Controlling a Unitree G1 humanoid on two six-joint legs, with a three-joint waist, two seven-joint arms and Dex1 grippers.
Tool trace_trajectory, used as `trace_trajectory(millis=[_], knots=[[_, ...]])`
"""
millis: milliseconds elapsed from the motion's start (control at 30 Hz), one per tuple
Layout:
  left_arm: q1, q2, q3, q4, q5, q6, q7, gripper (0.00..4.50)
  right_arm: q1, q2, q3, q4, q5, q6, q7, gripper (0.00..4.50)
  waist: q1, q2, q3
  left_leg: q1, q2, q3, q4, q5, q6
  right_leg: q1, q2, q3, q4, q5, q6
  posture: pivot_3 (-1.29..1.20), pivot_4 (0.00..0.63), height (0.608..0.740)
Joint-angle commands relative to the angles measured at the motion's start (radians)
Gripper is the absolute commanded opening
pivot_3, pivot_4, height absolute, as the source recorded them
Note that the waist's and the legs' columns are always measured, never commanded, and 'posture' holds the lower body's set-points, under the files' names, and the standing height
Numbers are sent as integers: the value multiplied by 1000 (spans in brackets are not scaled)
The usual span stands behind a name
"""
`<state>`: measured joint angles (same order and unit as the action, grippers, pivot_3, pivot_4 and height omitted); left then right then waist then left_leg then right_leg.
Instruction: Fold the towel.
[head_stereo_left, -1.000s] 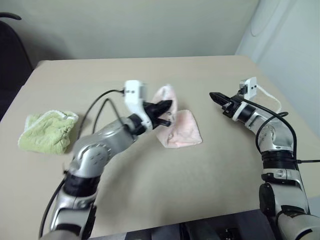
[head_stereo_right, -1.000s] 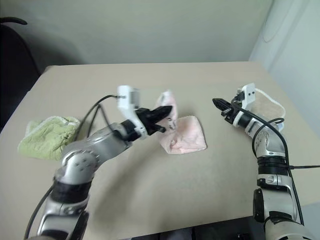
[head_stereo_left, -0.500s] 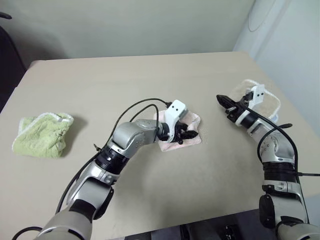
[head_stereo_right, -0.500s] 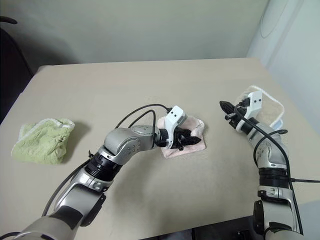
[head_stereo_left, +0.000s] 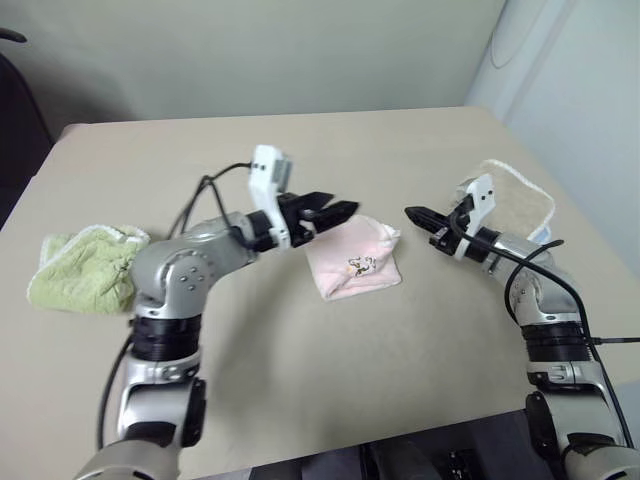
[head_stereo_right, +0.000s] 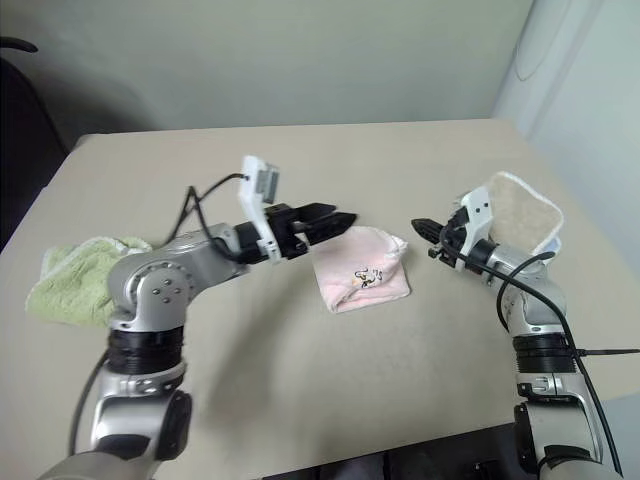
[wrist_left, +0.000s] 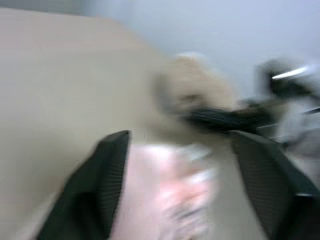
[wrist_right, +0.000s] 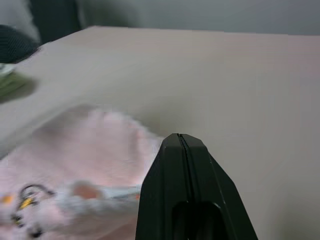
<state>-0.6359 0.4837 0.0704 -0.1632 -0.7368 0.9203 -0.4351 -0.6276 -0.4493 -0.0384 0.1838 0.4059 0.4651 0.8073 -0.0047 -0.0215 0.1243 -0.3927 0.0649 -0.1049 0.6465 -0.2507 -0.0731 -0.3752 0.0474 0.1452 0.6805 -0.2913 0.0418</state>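
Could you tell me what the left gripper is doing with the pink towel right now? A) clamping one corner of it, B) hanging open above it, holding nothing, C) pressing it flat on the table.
B: the left gripper hangs with jaws apart and empty above the folded pink towel on the table.

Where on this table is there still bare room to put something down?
The far half of the table behind the towels is bare, as is the near strip. The middle is crowded: green towel, pink towel, beige towel and both arms.
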Motion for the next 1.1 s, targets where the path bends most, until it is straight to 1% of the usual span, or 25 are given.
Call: trace_trajectory(millis=[33, 167, 200, 233, 300, 400, 467, 533, 600, 667, 733, 767, 800, 867, 933, 967, 1033, 1100], knots=[[19, -4, -21, -16, 66, -118, -62, 1983, -47, -3, 34, -56, 6, 8, 51, 0, 6, 0, 0, 0, 0, 0, 0, 0, 0, 0, 0, 0, 0, 0, 0, 0, 150, 740], [9, -66, -59, 40, 107, -200, -125, 492, -55, 6, 102, -48, -20, 6, 88, 0, 17, -1, 0, -3, -1, -2, 2, 0, 0, 0, -1, -1, 0, 1, 1, 0, 150, 740], [5, -79, -101, 74, 148, -224, -139, 103, -48, 11, 125, -31, -38, -3, 90, 0, 17, -1, 0, -3, 0, -2, 2, 0, 0, 0, -1, -1, 0, 1, 1, 0, 150, 740], [1, -90, -143, 116, 188, -245, -155, 26, -39, 18, 146, -6, -56, -11, 89, 0, 18, -1, 0, -3, 0, -2, 2, 0, 0, 1, -1, -1, -1, 1, 1, 0, 150, 740], [-2, -99, -212, 191, 270, -298, -181, 26, -28, 28, 175, 44, -89, -17, 81, 0, 16, -1, 0, -3, 0, -3, 2, -1, 2, 1, -1, -1, -1, 2, 0, 0, 150, 740], [8, -79, -329, 342, 416, -366, -217, 26, -10, 49, 213, 148, -161, -64, 49, 0, 13, -1, 0, -3, 0, -3, 2, -2, 4, 0, -1, -1, -1, 3, 0, 0, 150, 740], [14, -81, -352, 409, 464, -393, -226, 26, 2, 66, 207, 182, -171, -77, 40, 0, 11, -1, 0, -3, 1, -3, 1, -2, 4, -1, -1, -1, -1, 3, -1, 0, 150, 740], [25, -92, -330, 422, 463, -407, -234, 26, 18, 70, 198, 178, -171, -87, 38, 0, 10, -1, -3, -3, 1, -3, 1, -1, 3, -1, -1, -1, -1, 3, -1, 0, 150, 740], [50, -108, -274, 373, 421, -414, -242, 26, 38, 67, 177, 141, -160, -93, 38, 0, 9, -1, -3, -1, 1, -3, 1, -2, 5, 2, -1, -1, -1, 3, -1, 0, 150, 740], [71, -143, -175, 297, 329, -388, -228, 26, 48, 63, 142, 90, -127, -81, 40, 0, 9, -1, -3, 0, 1, -3, 1, -5, 10, 3, -1, -1, -1, 3, -1, 0, 150, 740], [91, -180, -35, 184, 182, -308, -180, 26, 55, 53, 94, 15, -82, -58, 46, 0, 9, -1, -3, 0, 0, -2, 1, -5, 9, 3, -1, -2, -1, 3, -1, 0, 150, 740], [99, -192, 24, 134, 122, -270, -147, 26, 59, 46, 74, -19, -63, -46, 49, 0, 10, -1, -3, -1, 0, -2, 1, -3, 7, 2, -1, -3, -1, 3, -1, 0, 150, 740], [104, -202, 92, 86, 50, -216, -99, 26, 62, 36, 52, -54, -43, -31, 52, 0, 11, -1, -2, -2, 0, -1, 1, 1, 0, 2, 0, -4, -1, 3, -1, 0, 150, 740], [124, -202, 215, 8, -101, -105, -3, 26, 64, 12, 11, -108, -7, -3, 57, 0, 10, -1, -2, -2, 1, 0, 1, 1, -1, 2, 0, -3, -1, 3, -1, 0, 150, 740], [161, -181, 293, -36, -209, 8, 79, 26, 59, -8, -16, -127, 2, 3, 47, 0, 10, -1, -2, -2, 0, 0, 1, 1, -1, 2, 0, -3, -2, 3, 0, 0, 150, 740], [180, -167, 317, -44, -256, 67, 115, 395, 54, -15, -25, -124, 0, 2, 39, 0, 10, -1, -3, -1, 0, 1, 1, 1, -1, 3, 0, -3, -2, 2, 0, 0, 150, 740], [221, -143, 351, -69, -370, 153, 136, 934, 42, -24, -34, -105, -8, -6, 33, 0, 9, -1, -2, 3, 0, 1, 0, 1, 0, 6, 0, -2, -2, 2, 1, 0, 150, 740], [249, -133, 367, -59, -432, 211, 181, 1652, 33, -28, -33, -81, -17, -18, 33, 0, 9, -1, -2, 3, 0, 1, 0, 1, 0, 5, 0, -2, -2, 2, 1, 0, 150, 740]])
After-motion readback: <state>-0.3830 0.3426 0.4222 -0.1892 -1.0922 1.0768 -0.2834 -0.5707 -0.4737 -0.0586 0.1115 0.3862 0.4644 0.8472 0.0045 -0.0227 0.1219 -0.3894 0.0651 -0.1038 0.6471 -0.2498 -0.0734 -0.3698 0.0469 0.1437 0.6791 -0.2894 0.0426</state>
